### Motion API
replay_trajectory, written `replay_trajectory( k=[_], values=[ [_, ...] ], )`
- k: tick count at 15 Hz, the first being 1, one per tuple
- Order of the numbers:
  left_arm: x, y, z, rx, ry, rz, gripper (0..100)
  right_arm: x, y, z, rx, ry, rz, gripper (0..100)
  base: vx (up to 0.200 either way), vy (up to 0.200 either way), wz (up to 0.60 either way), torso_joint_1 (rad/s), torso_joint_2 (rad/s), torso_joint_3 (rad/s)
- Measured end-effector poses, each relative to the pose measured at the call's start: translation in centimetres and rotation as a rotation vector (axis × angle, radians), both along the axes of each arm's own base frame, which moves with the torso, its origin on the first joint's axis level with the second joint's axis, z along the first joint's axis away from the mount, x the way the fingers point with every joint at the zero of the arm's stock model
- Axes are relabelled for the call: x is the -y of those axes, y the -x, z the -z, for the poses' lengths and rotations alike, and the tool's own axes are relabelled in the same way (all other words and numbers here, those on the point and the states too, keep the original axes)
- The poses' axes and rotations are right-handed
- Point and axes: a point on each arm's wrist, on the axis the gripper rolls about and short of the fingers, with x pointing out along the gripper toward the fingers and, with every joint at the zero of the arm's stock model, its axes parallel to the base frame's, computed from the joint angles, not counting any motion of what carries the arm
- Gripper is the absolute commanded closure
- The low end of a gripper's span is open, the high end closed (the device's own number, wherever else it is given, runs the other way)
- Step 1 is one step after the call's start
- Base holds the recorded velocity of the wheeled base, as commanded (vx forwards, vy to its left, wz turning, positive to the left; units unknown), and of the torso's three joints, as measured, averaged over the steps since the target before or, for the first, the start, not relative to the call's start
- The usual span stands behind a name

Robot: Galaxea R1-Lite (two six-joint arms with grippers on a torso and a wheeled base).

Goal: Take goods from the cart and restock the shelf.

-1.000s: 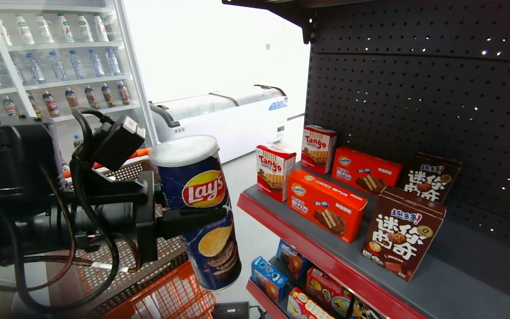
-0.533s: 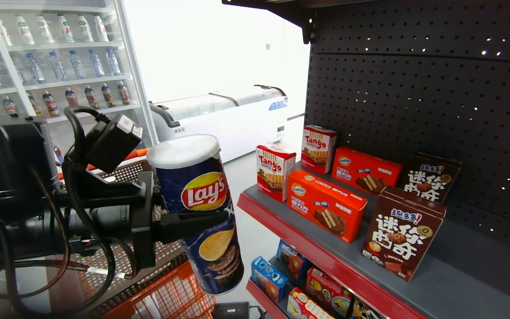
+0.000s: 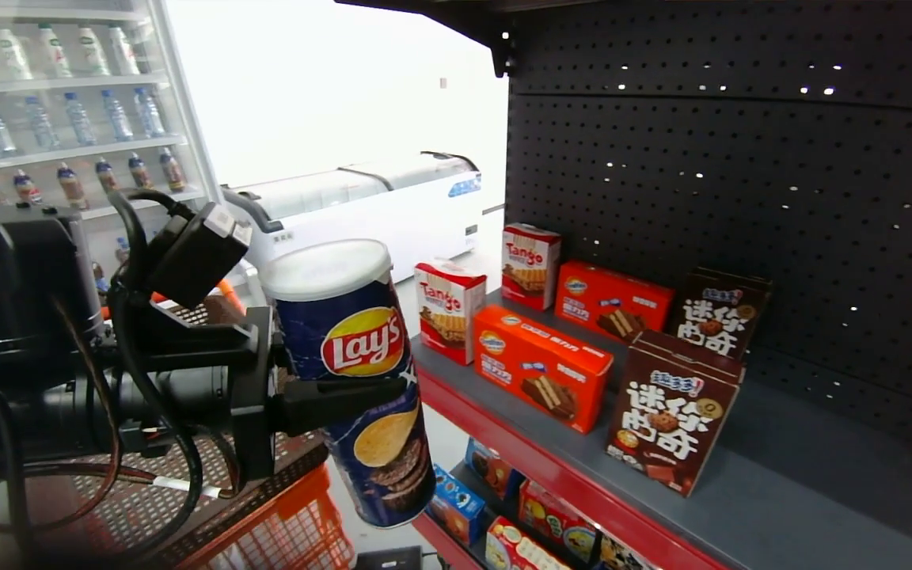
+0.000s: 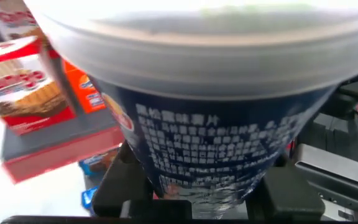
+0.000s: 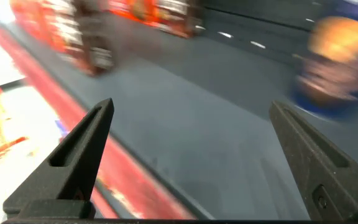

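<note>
Head view has the left pincer (image 3: 361, 372) pinching the can (image 3: 361, 340) round its middle, one finger lying across the front of the tube. The can hangs in the aisle above the cart (image 3: 282, 530), just beside the near end of the shelf (image 3: 741, 507) and not yet over its board. The right pincer (image 5: 191, 106) is spread wide with nothing in it, low over a bare grey stretch of the shelf.

What worries me most is the red front lip. The can's base looks lower than the board, so a straight sideways carry would likely knock it there and twist it in the grip. I would want it lifted first. The wafer box (image 3: 448, 309) stands right at that end, with the orange box (image 3: 543, 368) and the brown box (image 3: 674, 412) beyond it. A wide swing could topple any of them. The can is also tall and narrow, and it leans a little with its base toward the shelf. If I let it go at that tilt, I think it falls over. Squeezing harder could dent the thin wall, and the glossy skin may slip.

The can itself is a dark blue tube with a pale plastic lid, chips pictured low on the front, and small print on the back in the left wrist view (image 4: 210, 143).
</note>
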Motion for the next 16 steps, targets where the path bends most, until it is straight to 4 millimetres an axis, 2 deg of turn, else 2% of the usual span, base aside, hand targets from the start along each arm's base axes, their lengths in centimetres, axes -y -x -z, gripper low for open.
replay_trajectory(
  k=[7,15,16],
  values=[
    [0.7,1.7,-0.4,0.021,0.01,0.063,100,0.0,0.0,0.0,0.001,0.0,-0.001,0,0.0,0.0,0.0,0.0,0.0,0.0],
    [0.7,2.1,0.0,0.009,0.004,0.066,100,0.0,0.0,0.0,0.001,0.0,-0.001,0,0.0,0.0,0.0,0.0,0.0,0.0],
    [0.6,2.1,0.1,0.007,0.003,0.066,100,0.0,0.0,0.0,0.001,0.0,-0.001,0,0.0,0.0,-0.6,-0.002,0.0,0.002]
  ],
)
